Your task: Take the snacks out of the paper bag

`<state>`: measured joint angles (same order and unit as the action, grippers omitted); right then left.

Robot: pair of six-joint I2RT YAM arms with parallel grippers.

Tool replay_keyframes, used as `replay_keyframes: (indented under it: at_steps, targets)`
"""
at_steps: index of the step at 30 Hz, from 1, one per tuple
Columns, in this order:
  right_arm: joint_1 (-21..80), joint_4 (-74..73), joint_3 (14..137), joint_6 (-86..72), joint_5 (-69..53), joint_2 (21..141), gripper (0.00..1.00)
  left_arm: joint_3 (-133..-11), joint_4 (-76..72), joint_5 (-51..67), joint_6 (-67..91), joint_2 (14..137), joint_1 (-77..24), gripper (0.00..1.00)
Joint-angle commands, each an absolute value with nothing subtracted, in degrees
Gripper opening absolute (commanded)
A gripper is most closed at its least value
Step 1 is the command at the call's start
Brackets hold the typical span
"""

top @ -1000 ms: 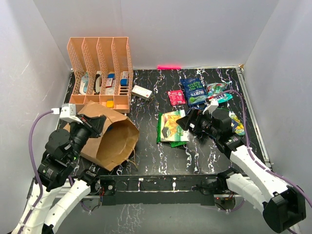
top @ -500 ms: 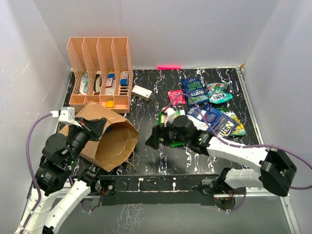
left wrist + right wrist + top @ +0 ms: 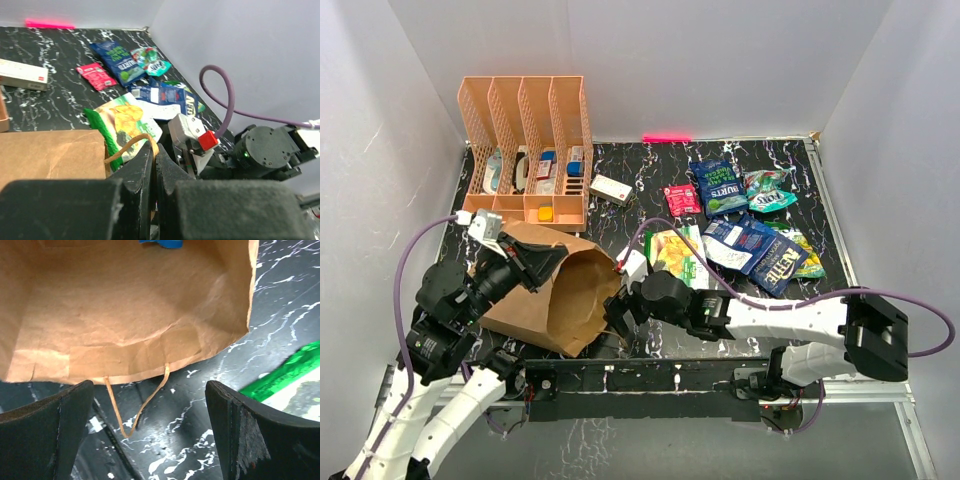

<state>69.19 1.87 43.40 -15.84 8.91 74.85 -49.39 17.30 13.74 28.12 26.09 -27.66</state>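
Black marbled table, creased brown paper bag sideways, mouth wide

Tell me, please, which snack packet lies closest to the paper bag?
The green-yellow bag, just right of the paper bag; the other packets lie farther away.

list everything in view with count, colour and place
paper bag: one, brown, front left, on its side
rack: one, orange, back left
box: one, white, right of the rack
pink packet: one, pink-red, back centre
blue bags: three, dark blue, right half
teal bag: one, teal, back right
green-yellow bags: two, one centre, one far right
blue item: one, blue, inside the paper bag
left gripper: one, black, shut on the paper bag's handle
right gripper: one, black, open at the bag's mouth
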Motion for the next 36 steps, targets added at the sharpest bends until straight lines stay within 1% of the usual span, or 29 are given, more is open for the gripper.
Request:
replay_keyframes:
  at_steps: [1, 5, 8, 11, 13, 16, 18, 20, 25, 30, 36]
  targets:
    - [70.23, 5.89, 42.85, -7.36, 15.65, 71.02, 0.99, -49.22, 12.51, 22.93, 27.5, 26.34, -27.86, 0.0]
    - [71.59, 11.8, 38.87, 1.37, 12.22, 67.21, 0.99, -50.27, 15.84, 23.4, 25.49, 24.92, -27.82, 0.0]
    - [72.45, 18.34, 35.12, 10.39, 3.97, 65.1, 0.97, -51.09, 20.42, 21.15, 24.2, 23.14, -27.86, 0.0]
    - [72.96, 22.79, 33.49, 17.68, -3.01, 65.77, 0.97, -51.12, 23.74, 19.07, 23.9, 21.07, -27.86, 0.0]
    - [73.33, 25.03, 34.4, 20.89, -4.98, 68.1, 0.96, -51.1, 24.88, 17.78, 23.98, 19.88, -27.86, 0.0]
    - [73.81, 28.13, 35.86, 30.16, -9.84, 73.8, 0.91, -51.09, 26.09, 16.0, 24.16, 18.32, -27.85, 0.0]
    - [74.22, 30.82, 37.05, 37.57, -12.15, 78.23, 0.89, -51.24, 26.72, 15.3, 24.1, 17.79, -27.85, 0.0]
    - [74.26, 35.91, 39.04, 40.71, -11.45, 83.37, 0.88, -51.52, 27.33, 14.84, 23.99, 17.75, -27.84, 0.0]
    - [74.27, 39.95, 47.84, 49.71, -7.75, 96.9, 0.82, -53.05, 28.47, 14.72, 23.4, 17.86, -27.86, 0.0]
    - [72.17, 42.6, 55.61, 54.24, -5.0, 108.02, 0.76, -54.08, 29.83, 13.3, 23.7, 17.67, -27.86, 0.0]
    - [68.76, 43.08, 63.52, 54.37, -8.66, 116.25, 0.75, -53.98, 29.17, 13.27, 25.01, 16.44, -27.85, 0.0]
